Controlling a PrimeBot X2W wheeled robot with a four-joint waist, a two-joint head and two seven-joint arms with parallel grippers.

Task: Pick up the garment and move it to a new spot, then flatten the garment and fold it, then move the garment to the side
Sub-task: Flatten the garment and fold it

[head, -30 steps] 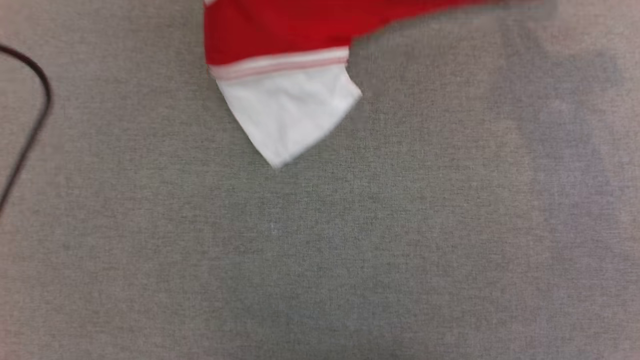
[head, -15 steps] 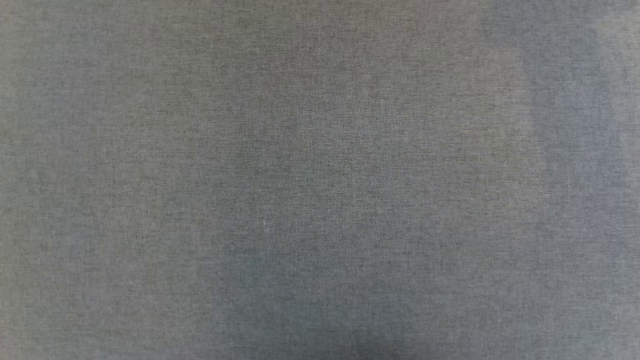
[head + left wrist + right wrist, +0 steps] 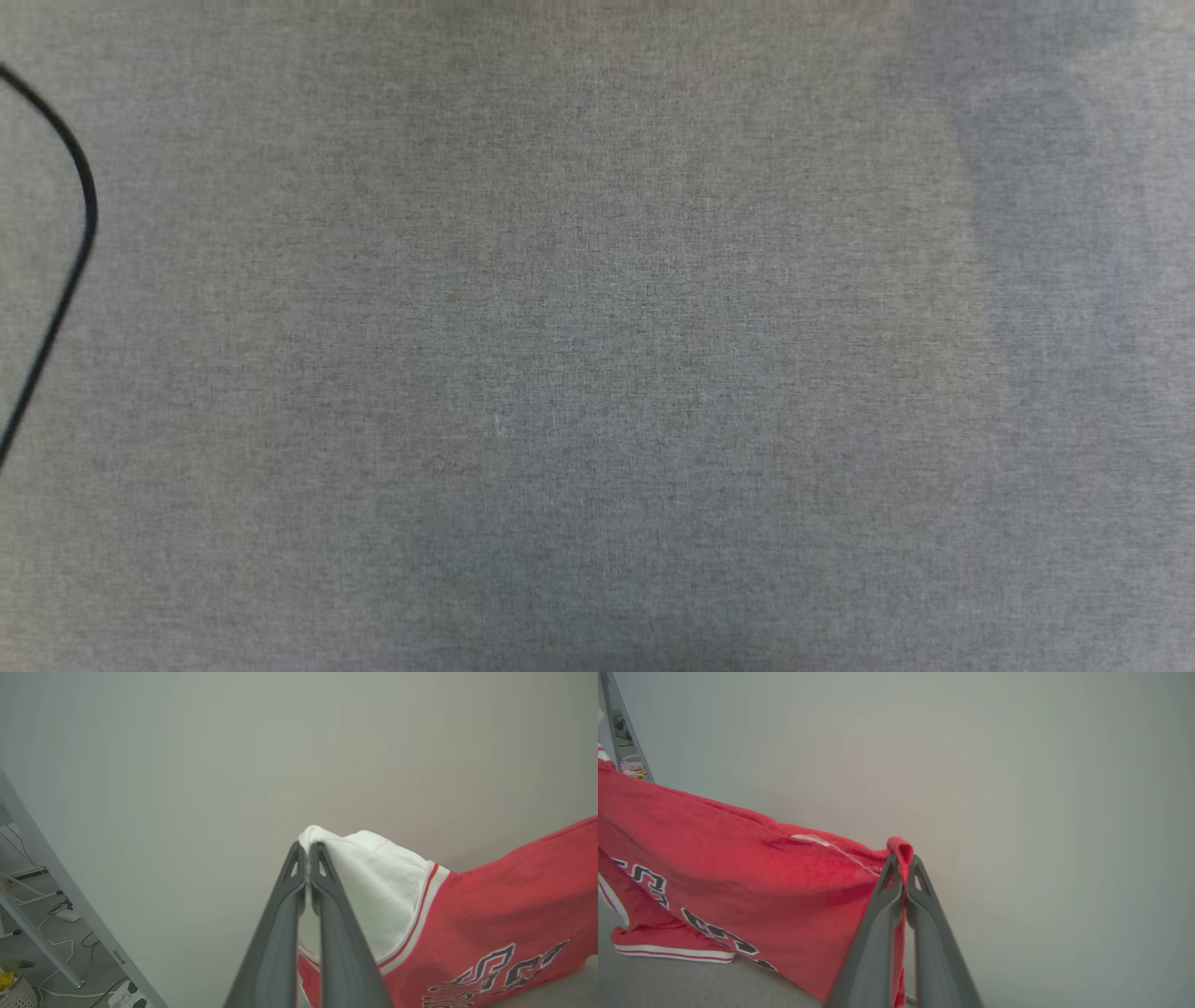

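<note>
While both our arms aim their fingers at a plain pale wall, our left gripper is pinched tight on the white sleeve of the garment. Our right gripper is clamped on a red edge. So that's one red jersey strung between two grippers, black lettering showing, its striped hem down on the gray surface. One black cable too.
</note>
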